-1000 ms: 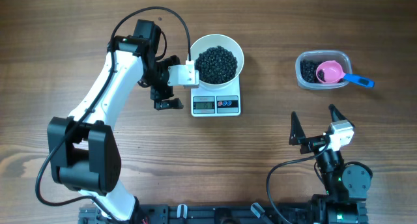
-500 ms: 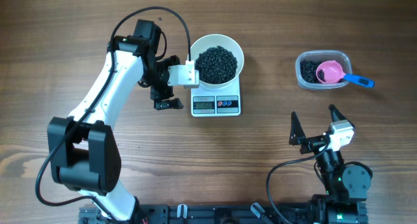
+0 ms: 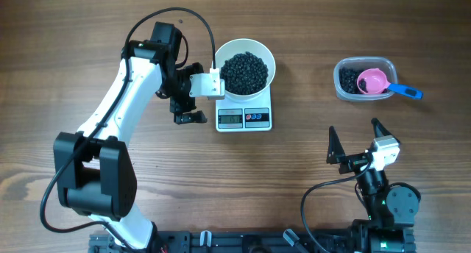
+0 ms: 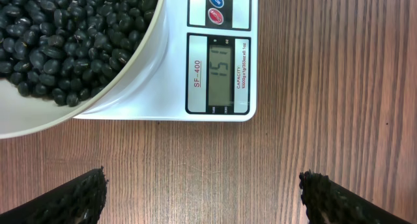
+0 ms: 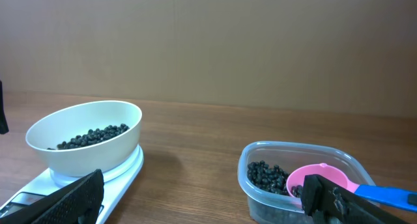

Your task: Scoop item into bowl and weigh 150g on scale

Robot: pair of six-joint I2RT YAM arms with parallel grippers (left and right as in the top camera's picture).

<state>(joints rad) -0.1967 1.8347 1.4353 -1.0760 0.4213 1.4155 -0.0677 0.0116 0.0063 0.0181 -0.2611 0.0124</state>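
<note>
The white bowl [image 3: 265, 58] stands on the scale [image 3: 257, 118], filled with the black beads [image 3: 245, 71]. My left gripper [image 3: 193, 93] hovers just left of the scale, open and empty. In the left wrist view its fingertips [image 4: 78, 198] frame bare wood below the scale [image 4: 169, 87], whose grey display [image 4: 219, 71] is lit; the bowl [image 4: 124, 77] and beads [image 4: 65, 35] fill the upper left. My right gripper [image 3: 352, 125] rests open at the front right, holding nothing. In the right wrist view its jaws [image 5: 202, 195] stand wide, facing the bowl [image 5: 85, 149] and scale [image 5: 127, 172].
A clear plastic tub [image 3: 346, 62] at the right holds more beads and a pink scoop [image 3: 372, 81] with a blue handle [image 3: 405, 90]. The right wrist view shows the tub [image 5: 260, 152] and scoop [image 5: 319, 178] close ahead on the right.
</note>
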